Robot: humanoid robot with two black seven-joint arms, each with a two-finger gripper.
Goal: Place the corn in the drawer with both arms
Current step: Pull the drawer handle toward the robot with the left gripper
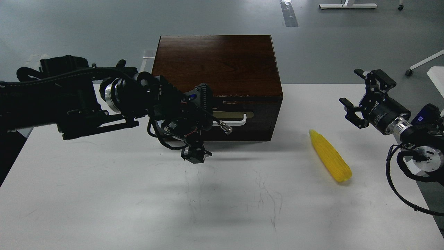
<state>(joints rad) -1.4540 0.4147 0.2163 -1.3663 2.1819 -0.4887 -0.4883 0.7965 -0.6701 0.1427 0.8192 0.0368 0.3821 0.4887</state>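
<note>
The corn point(329, 157) lies on the white table point(104, 194) at the right, its tapered end pointing away from me. The drawer point(260, 119) is in the front of the dark wooden box point(215, 62). Only dark wood shows above the drawer's dark front. Its white bar handle point(239, 121) sits below a beige plate. My left gripper point(201, 125) is at the left part of the drawer front, its fingers spread above and below, and it hides the handle's left end. My right gripper point(362, 99) is open and empty, held above the table behind and to the right of the corn.
The box stands at the table's far middle edge. Black cables point(399, 180) hang from my right arm at the table's right edge. The grey floor beyond holds white furniture legs point(347, 5).
</note>
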